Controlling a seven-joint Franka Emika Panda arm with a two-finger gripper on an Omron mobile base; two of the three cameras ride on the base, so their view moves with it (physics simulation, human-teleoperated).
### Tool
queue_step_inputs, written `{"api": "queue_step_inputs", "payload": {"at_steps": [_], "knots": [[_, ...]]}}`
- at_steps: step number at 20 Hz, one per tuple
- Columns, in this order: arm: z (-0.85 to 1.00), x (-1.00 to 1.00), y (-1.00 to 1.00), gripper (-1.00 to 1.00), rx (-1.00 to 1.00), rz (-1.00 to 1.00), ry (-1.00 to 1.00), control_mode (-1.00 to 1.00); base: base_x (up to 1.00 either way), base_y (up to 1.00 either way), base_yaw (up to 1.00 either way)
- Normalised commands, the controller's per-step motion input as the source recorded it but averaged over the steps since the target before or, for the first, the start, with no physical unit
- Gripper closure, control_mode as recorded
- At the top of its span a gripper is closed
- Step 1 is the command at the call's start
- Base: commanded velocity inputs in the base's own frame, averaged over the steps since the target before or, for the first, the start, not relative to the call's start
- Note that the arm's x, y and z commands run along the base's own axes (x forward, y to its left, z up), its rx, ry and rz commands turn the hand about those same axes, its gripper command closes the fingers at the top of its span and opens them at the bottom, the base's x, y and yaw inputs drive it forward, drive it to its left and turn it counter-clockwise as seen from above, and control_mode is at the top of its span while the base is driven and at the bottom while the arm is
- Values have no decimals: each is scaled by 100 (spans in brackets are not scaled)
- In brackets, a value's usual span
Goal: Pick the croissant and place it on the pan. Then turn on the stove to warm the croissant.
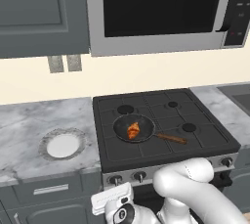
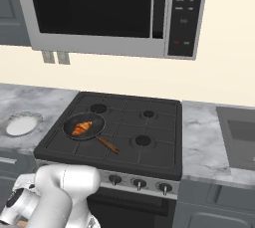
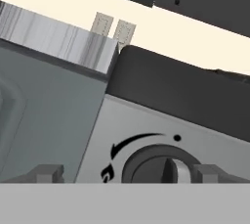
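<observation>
straddling the stove's near-left knob (image 3: 163, 167), the spread fingertips (image 3: 46, 172) should close squarely on its ridge before twisting along the printed arrow. the base views show the croissant (image 1: 133, 130) already inside the pan (image 1: 122, 124) on the stove (image 1: 195, 142); the hand view reveals the knob's pointer close up.

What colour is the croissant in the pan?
Golden orange with browner ridges; the croissant shows best in the left base view, lying in the dark pan.
</observation>
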Motion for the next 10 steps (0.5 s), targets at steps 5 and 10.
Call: {"api": "queue_step_inputs", "payload": {"at_steps": [5,10], "knots": [[0,0,54,-100,0,15,0,-100,0,0,0],[0,0,57,-100,0,16,0,-100,0,0,0]]}}
